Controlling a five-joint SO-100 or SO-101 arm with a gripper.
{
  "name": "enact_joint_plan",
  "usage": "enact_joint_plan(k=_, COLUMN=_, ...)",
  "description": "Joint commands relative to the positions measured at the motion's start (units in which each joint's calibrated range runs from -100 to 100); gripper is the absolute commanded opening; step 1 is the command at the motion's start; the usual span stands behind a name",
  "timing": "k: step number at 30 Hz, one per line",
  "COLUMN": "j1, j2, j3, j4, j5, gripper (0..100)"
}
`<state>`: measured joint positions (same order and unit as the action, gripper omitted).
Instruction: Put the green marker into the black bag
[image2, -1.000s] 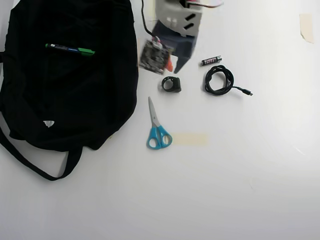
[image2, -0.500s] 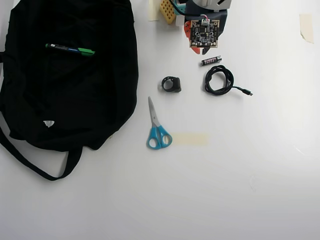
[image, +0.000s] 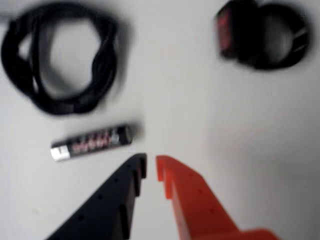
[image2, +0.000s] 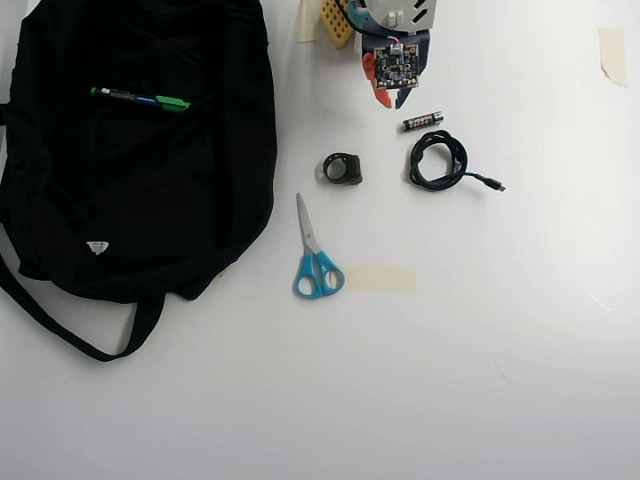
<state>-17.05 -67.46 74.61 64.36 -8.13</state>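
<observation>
Marker lies on the black bag; my gripper, jaws nearly closed and empty, hovers by the battery; I'd retreat clear without nudging it.

Soft matt cloth black bag; smooth white table.

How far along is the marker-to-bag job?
Looks done: the green marker lies on top of the black bag, not visibly inside it. In hand: nothing. The gripper is empty, jaws nearly together, near the battery and coiled cable, far from the bag in the overhead view. Left: only confirming that resting on the fabric counts.
</observation>
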Motion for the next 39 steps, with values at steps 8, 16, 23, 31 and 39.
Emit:
enact_joint_plan(k=8, j1=3.4, j2=-16.9, j3=12.6, j4=-0.3, j5=0.3, gripper=2)
enact_joint_plan(k=16, j1=7.8, j2=-20.6, j3=20.1, j4=-0.4, j5=6.3, gripper=2)
enact_joint_plan(k=23, j1=9.5, j2=-27.3, j3=24.9, j4=0.4, j5=8.4, gripper=2)
enact_joint_plan(k=31, j1=9.4, j2=-32.1, j3=24.7, j4=8.1, j5=8.4, gripper=2)
enact_joint_plan(k=39, j1=9.9, j2=-32.1, j3=24.7, j4=8.1, j5=8.5, gripper=2)
